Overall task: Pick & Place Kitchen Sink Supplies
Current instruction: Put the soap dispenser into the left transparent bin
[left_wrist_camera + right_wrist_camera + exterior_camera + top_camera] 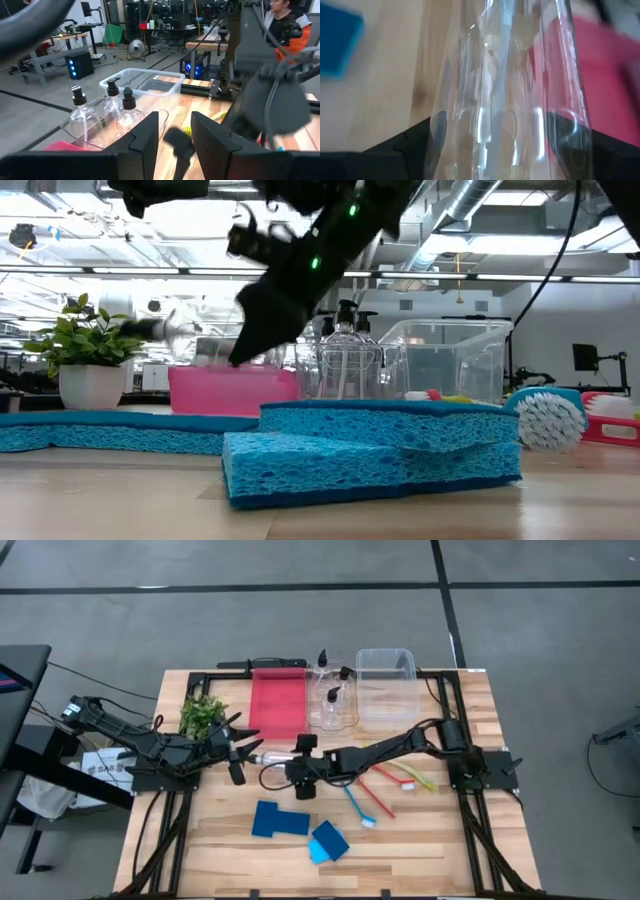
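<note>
A clear pump bottle (pixel 272 755) lies level in the air below my left gripper, with its black pump top (pixel 177 142) pointing toward the table's left. My right gripper (pixel 297 762) is shut on its body. My left gripper (pixel 238 753) is partly open, and its fingers are well above the pump top. Three more pump bottles (pixel 333 700) stand in a small clear bin. The dark blue sponge (pixel 280 820) and the light blue sponge (pixel 328 840) lie flat near the front. The blue brush (pixel 358 805), red brush (pixel 378 790) and yellow-green brush (pixel 415 778) lie to the right of centre. My right gripper pinches the bottle's clear body (pixel 500 75) between its two fingers (pixel 410 147), which lie across the bottle. It comes from the table's right, slanting down. The bottle (pixel 165 330) is lifted clear of the table and lies about level.
A flat red bin (pixel 277 700) and a larger clear bin (pixel 385 688) sit along the far edge. A small potted plant (pixel 203 715) stands just beyond my left gripper. Bare wood lies at the near left and near right. A person (pixel 287 25) is in the room behind.
</note>
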Robot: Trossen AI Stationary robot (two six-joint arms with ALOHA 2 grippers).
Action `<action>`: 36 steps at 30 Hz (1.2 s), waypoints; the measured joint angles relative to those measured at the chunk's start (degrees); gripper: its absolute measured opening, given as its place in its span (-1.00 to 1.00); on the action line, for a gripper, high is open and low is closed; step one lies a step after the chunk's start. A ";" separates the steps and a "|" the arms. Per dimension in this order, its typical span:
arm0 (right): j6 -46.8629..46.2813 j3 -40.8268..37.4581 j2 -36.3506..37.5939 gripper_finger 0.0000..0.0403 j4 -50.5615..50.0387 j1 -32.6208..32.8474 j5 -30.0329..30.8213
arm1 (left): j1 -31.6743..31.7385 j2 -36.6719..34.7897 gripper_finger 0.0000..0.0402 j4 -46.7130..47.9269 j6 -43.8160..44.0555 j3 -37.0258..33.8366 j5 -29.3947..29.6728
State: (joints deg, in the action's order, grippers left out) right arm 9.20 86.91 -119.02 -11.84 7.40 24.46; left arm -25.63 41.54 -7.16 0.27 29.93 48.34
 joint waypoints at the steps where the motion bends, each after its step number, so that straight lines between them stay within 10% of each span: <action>1: 0.36 -0.01 1.12 0.59 -0.97 0.04 0.56 | 0.00 -0.16 -0.42 0.12 0.00 0.00 0.02; 20: 0.73 -0.15 26.48 0.60 -16.52 0.42 0.85 | 0.02 -0.28 -0.42 -1.07 -0.42 0.20 3.14; 36: -0.25 0.03 29.18 0.60 -18.91 0.35 3.12 | 0.98 4.45 -0.19 -12.73 -5.67 -0.07 -3.90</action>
State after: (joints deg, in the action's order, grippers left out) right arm 8.95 86.94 -89.84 -30.74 7.75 27.58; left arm -24.64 45.99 -19.89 -5.40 29.87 44.44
